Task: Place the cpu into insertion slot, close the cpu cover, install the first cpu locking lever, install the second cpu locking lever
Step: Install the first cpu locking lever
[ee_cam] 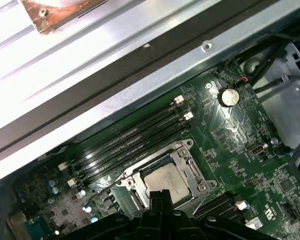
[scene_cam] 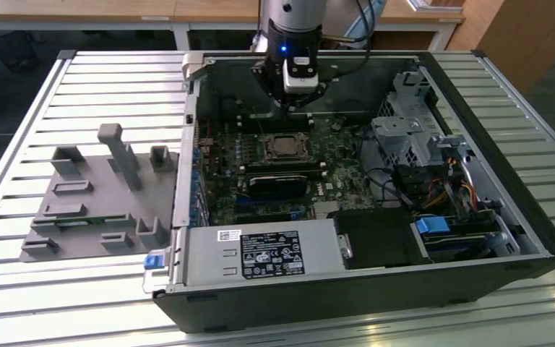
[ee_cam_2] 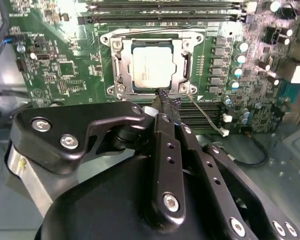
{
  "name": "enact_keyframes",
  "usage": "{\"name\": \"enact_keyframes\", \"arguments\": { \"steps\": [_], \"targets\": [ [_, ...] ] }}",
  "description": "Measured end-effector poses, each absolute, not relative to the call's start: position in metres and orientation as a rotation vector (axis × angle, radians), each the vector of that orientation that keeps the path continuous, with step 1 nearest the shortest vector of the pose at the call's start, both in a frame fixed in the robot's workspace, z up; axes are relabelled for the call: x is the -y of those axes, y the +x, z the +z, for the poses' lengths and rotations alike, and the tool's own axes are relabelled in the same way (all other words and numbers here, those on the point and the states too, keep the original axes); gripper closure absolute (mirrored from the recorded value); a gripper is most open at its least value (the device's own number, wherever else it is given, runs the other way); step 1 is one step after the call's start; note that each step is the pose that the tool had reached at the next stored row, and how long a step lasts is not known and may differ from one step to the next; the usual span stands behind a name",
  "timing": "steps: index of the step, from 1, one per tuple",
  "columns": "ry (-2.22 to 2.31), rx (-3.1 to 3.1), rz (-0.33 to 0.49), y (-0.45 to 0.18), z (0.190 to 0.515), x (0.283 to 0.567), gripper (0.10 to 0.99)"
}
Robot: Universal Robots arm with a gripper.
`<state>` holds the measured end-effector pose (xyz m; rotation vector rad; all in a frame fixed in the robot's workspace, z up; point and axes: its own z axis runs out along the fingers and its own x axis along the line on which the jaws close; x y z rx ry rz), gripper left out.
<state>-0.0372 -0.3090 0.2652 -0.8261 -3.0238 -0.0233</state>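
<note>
The cpu (ee_cam_2: 151, 67), a pale silver square, lies in the insertion slot (ee_cam_2: 116, 90) on the green board. The silvery cpu cover (ee_cam_2: 186, 62) lies flat around it, and the chip shows through its window. My gripper (ee_cam_2: 166, 98) hovers just beside the slot's near edge, fingers shut on nothing. A thin metal lever rod (ee_cam_2: 205, 112) slants away from the slot's corner by the fingertips. The first wrist view has the cpu (ee_cam: 165, 181) directly ahead of the gripper (ee_cam: 160, 196). In the exterior view the gripper (scene_cam: 294, 108) hangs just behind the slot (scene_cam: 282, 147).
Long black memory slots (ee_cam_2: 165, 10) run beside the socket. A black rectangular module (scene_cam: 280, 186) sits in front of it, with a power supply (scene_cam: 258, 254) nearer still. Drive cages and cables (scene_cam: 422, 144) crowd the exterior view's right. A grey fixture (scene_cam: 95, 195) stands outside the case.
</note>
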Motion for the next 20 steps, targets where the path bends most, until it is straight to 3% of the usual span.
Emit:
{"name": "enact_keyframes", "arguments": {
  "steps": [20],
  "targets": [
    [-0.321,3.129,-0.030,-0.0372,0.2646,0.3090,0.980]
  ]
}}
